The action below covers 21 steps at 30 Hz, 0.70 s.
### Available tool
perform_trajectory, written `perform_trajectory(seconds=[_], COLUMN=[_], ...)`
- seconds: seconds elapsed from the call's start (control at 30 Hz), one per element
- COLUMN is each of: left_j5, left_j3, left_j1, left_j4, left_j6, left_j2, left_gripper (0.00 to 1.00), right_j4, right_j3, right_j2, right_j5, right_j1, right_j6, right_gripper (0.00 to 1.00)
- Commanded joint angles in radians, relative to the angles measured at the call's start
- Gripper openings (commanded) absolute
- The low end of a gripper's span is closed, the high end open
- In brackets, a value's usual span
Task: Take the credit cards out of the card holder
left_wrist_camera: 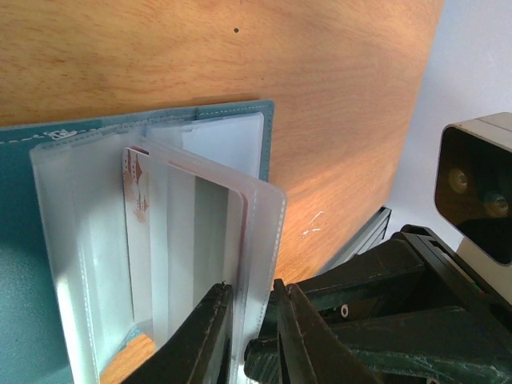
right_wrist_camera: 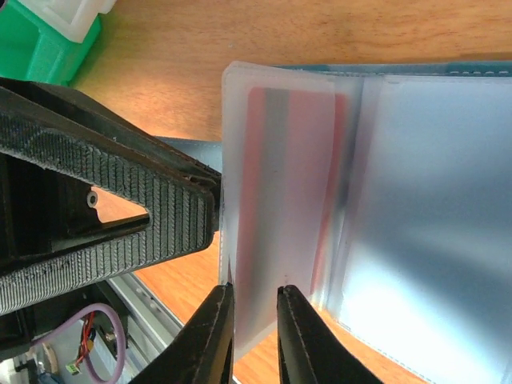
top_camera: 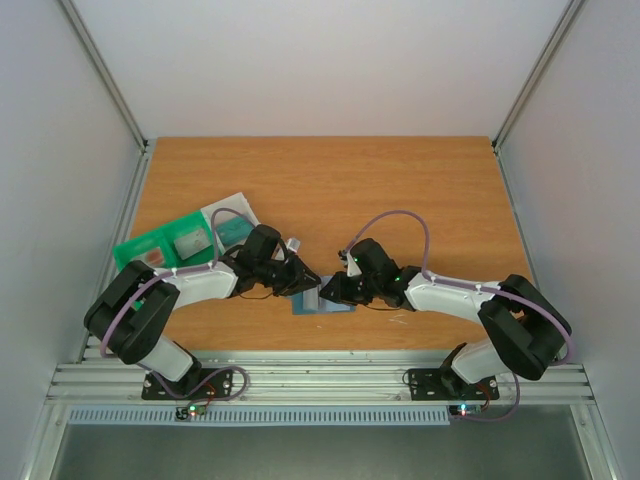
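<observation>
Clamping one clear sleeve (right_wrist_camera: 237, 128) of the open card holder (top_camera: 322, 302), right end effector (right_wrist_camera: 254, 310) grips it; its reddish-pink card (right_wrist_camera: 292, 176) is not yet out

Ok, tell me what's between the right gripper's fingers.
Right wrist view: a frosted sleeve of the card holder, holding a reddish-pink card, passes between the right gripper's fingers.

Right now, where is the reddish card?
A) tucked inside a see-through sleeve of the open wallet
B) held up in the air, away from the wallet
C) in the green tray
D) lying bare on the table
A: the reddish card shows blurrily through a see-through sleeve that belongs to the open card holder.
</observation>
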Motion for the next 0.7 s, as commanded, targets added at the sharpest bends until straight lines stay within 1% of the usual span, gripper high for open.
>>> perform_trajectory(seconds=[0.0,0.2,0.37,0.53,0.67], left_j5=[-0.010,-0.010,-0.022,-0.093,-0.141], left_j3=[0.010,0.009,0.012,0.031,0.041], left_j1=[-0.006,-0.006,-0.006,-0.006,-0.006], left_j4=[0.021,0.018,-0.007,-0.133,-0.212], left_j6=[0.011,0.013,0.020,0.053,0.077], left_j2=[0.009,0.012,-0.007,-0.067,-0.127], left_gripper=[0.18,0.19,0.22,0.25,0.31], right_j4=[-0.040,-0.053,-0.097,-0.153,-0.228], right_j3=[0.028,0.026,0.028,0.025,0.033], right_j2=[-0.009,-0.011,-0.030,-0.060,-0.104], right_j5=[0.034,0.044,0.074,0.114,0.178], right_j1=[0.006,0.006,0.006,0.006,0.004], right_j6=[-0.017,-0.017,-0.029,-0.031,-0.045], right_gripper=[0.15,0.14,0.14,0.16,0.16])
